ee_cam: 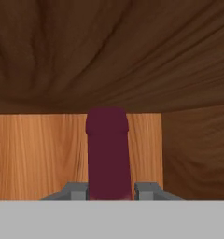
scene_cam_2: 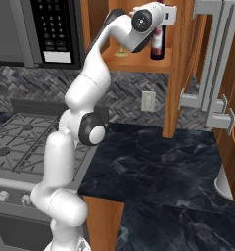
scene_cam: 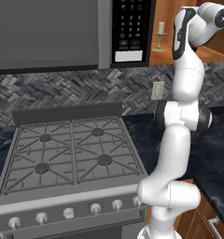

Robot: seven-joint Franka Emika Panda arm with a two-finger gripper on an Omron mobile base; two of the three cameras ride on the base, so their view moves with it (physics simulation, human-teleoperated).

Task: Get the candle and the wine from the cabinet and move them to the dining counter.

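Dark-red glass at the neck of the wine (ee_cam: 108, 149) is sitting squarely between the two tips of the pincer (ee_cam: 108, 190), which are pressing in on either side of it, so the pincer is clenching on the bottle's neck. Doing this step well means, I judge, keeping the squeeze centred and lifting straight up a little before drawing back, so the base is clearing the cabinet (scene_cam_2: 180, 63) shelf without tipping. In the left base view the candle (scene_cam: 160, 36) is standing apart on the same shelf, beside the arm, waiting its turn.
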